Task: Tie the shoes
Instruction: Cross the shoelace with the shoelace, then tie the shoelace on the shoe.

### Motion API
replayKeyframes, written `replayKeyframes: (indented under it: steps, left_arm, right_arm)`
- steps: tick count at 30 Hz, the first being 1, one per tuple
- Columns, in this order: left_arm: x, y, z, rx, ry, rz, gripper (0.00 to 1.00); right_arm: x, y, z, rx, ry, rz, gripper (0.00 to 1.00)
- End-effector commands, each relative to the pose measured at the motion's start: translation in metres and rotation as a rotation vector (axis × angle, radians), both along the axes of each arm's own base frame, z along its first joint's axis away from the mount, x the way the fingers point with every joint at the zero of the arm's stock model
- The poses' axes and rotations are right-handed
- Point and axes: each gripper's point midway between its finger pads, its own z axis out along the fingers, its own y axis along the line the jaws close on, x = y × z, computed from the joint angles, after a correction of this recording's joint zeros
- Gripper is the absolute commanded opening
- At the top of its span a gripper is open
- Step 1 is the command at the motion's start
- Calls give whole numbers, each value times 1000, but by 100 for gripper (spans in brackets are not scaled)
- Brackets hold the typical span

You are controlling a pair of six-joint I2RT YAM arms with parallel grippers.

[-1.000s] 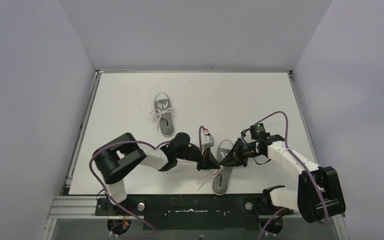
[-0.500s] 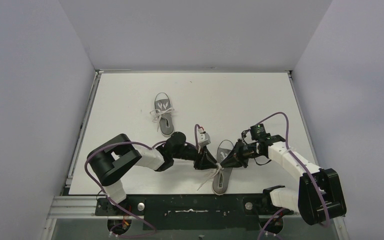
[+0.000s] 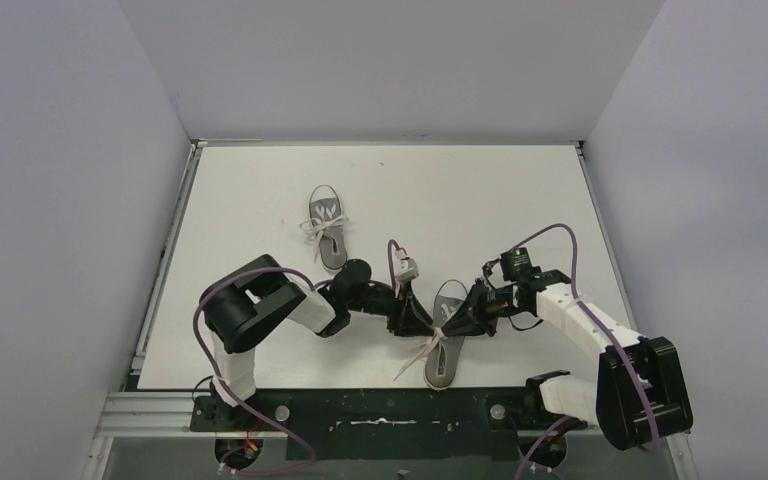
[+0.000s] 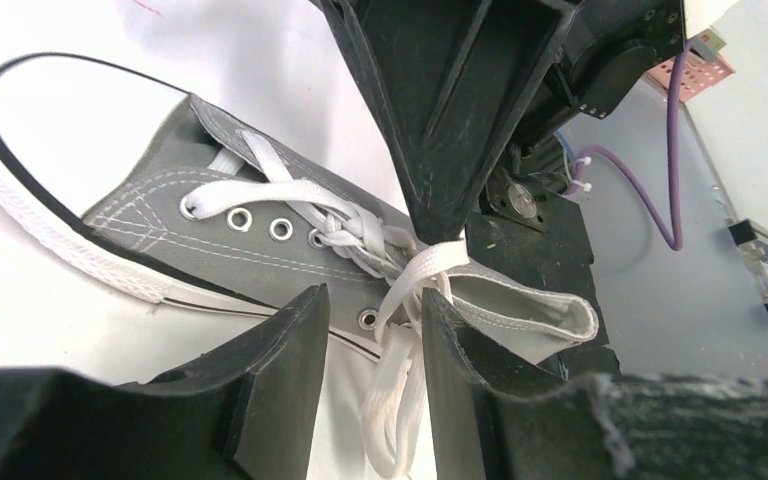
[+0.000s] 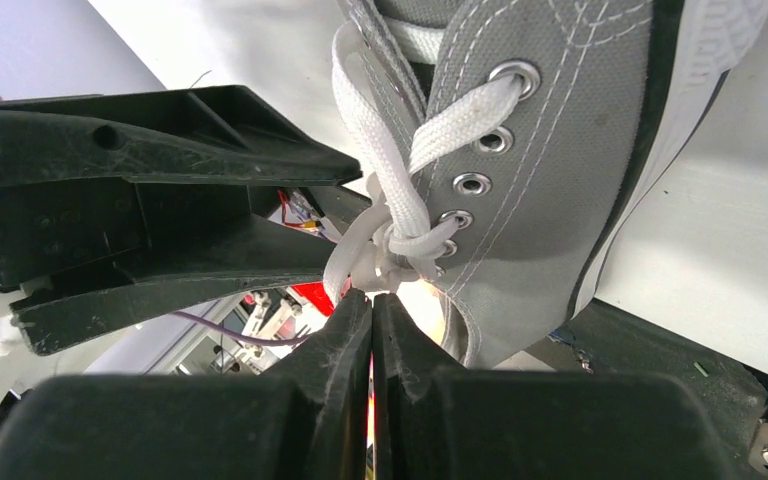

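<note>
Knot [image 5: 395, 240] on the shoe [image 5: 550, 150] meets right claw's [image 5: 371, 300] closed tips, grip unclear.

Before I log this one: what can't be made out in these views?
- Top view: knot on the near shoe, covered by the left gripper and right gripper.
- Top view: whether the far shoe is tied, too small.
- Left wrist view: part of near shoe's far edge, behind the right gripper.
- Right wrist view: whether the shut right gripper pinches the lace; its tips hide the contact.
</note>
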Motion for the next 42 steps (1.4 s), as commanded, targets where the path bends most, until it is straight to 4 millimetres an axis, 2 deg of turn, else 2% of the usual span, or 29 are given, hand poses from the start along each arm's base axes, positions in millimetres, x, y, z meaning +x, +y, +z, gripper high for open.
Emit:
replayKeyframes:
  steps: [1, 7, 11, 14, 15, 16, 19, 22, 23, 24, 27, 29, 30, 32, 35, 36, 38, 40, 42]
  left_arm:
    - [0, -11, 25, -111, -35, -60, 36]
    - [-5, -15, 36, -179, -1, -106, 31]
    - [1, -18, 37, -190, -7, -82, 12]
    - [3, -19, 36, -177, -26, -72, 1]
    - [4, -19, 35, -172, -34, -69, 0]
    - [5, -18, 34, -168, -41, -66, 0]
    - [7, -17, 31, -158, -58, -49, 0]
    - [10, -16, 33, -163, -84, -24, 0]
    - [11, -15, 34, -166, -99, -16, 0]
    - [12, -14, 35, -166, -110, -10, 0]
    - [14, -14, 41, -174, -145, -1, 0]
    - [16, -14, 45, -180, -172, 11, 0]
    - [17, -14, 45, -182, -189, 15, 0]
    - [19, -14, 45, -183, -207, 23, 0]
    - [19, -18, 46, -197, -217, 13, 0]
    - [19, -19, 45, -200, -214, 11, 0]
    - [18, -20, 44, -210, -206, 7, 0]
    - [15, -21, 44, -222, -199, -6, 0]
    - [14, -23, 43, -225, -198, -8, 0]
  right_arm:
    - [9, 2, 13, 20, -51, 6, 0]
    - [13, 3, 14, 27, -58, 17, 0]
    - [16, 5, 16, 35, -71, 35, 0]
    - [15, 3, 17, 21, -92, 81, 0]
    - [14, 2, 19, 20, -104, 103, 0]
    - [15, 1, 20, 17, -118, 127, 2]
    - [13, -9, 25, -40, -174, 268, 21]
    - [23, -32, 31, -157, -330, 495, 32]
    - [31, -36, 35, -199, -379, 544, 34]
    - [40, -38, 38, -225, -425, 566, 35]
    - [66, -26, 56, -229, -622, 626, 41]
    - [82, -30, 69, -295, -805, 699, 44]
    - [84, -30, 77, -282, -911, 759, 44]
    - [81, -33, 81, -256, -1116, 934, 44]
    - [75, -39, 75, -238, -1357, 1145, 42]
    - [75, -40, 71, -231, -1406, 1163, 38]
    - [76, -38, 65, -192, -1478, 1151, 22]
    - [56, -30, 54, -58, -1550, 1243, 14]
    - [46, -26, 44, 21, -1548, 1257, 25]
